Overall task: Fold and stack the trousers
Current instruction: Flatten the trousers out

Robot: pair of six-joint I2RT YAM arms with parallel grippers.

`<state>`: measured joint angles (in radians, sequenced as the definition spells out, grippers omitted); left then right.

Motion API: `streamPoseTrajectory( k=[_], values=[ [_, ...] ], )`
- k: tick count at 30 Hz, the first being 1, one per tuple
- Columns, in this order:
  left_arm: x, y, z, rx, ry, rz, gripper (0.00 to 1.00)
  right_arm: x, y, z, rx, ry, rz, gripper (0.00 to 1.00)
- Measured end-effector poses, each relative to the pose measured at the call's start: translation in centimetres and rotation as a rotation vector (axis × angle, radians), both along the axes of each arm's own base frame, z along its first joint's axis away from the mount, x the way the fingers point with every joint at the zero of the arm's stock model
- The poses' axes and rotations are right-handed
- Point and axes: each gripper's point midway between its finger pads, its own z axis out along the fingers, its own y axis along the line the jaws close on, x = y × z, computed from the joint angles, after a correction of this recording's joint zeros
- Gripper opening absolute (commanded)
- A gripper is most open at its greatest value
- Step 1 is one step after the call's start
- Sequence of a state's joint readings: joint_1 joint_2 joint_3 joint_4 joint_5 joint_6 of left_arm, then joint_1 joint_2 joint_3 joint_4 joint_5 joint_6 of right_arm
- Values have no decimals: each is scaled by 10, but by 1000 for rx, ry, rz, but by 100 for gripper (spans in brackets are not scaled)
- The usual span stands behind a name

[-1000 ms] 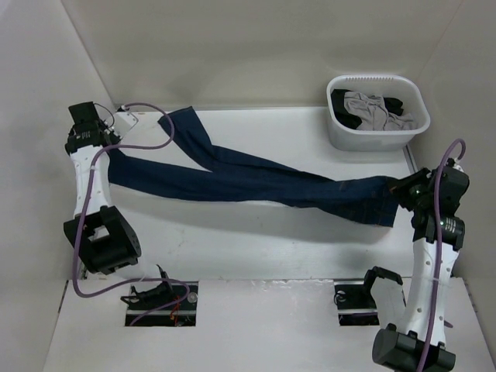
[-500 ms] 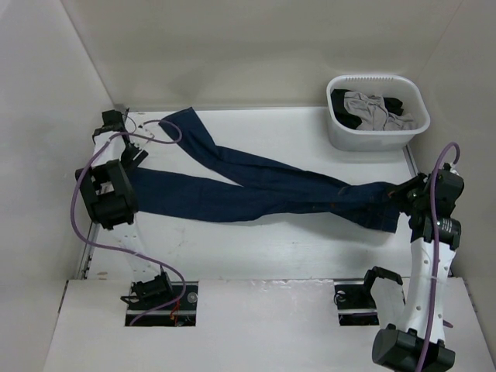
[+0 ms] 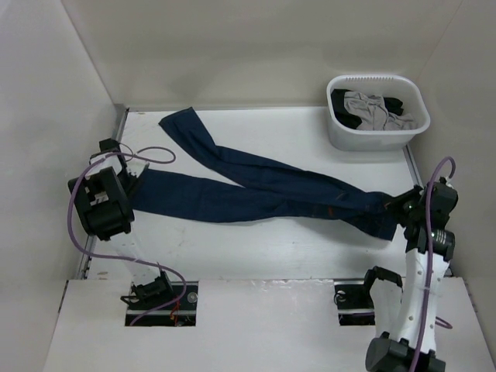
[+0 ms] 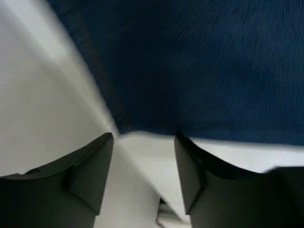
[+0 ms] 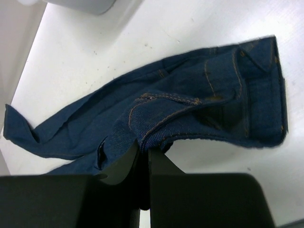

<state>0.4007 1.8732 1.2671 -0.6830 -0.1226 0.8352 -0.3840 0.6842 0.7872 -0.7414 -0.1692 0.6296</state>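
Spans the counter (image 3: 271, 248) with the trousers (image 3: 256, 186), waistband bunched and held up at the right edge, one leg running to the far-left corner and the other to the left edge. Pinches a fold of denim by the waistband in the right gripper (image 5: 144, 148), fingers closed tight on the cloth; forearm rising from the near edge, wrist bent leftward. Hangs the left gripper (image 4: 144, 142) low at the left edge, fingers parted with nothing between, tips just beside a leg's edge; elbow folded high over the near-left part. Keeps a white basket (image 3: 364, 138) of grey and black clothes (image 3: 372, 110) at the far-right corner.
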Motion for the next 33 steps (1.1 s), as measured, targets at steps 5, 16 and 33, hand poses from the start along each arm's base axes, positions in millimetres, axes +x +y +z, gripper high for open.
streamPoseTrajectory(
  k=[5, 16, 33],
  values=[
    [5, -7, -13, 2, 14, -11, 14, -45, -1, -8, -2, -4, -119, 41],
    [-34, 15, -15, 26, 30, 32, 1, -127, -10, 6, 81, 15, -551, 100],
    [-114, 42, 31, 94, 27, 79, 57, -78, 10, -74, 216, 200, -330, 100]
  ],
)
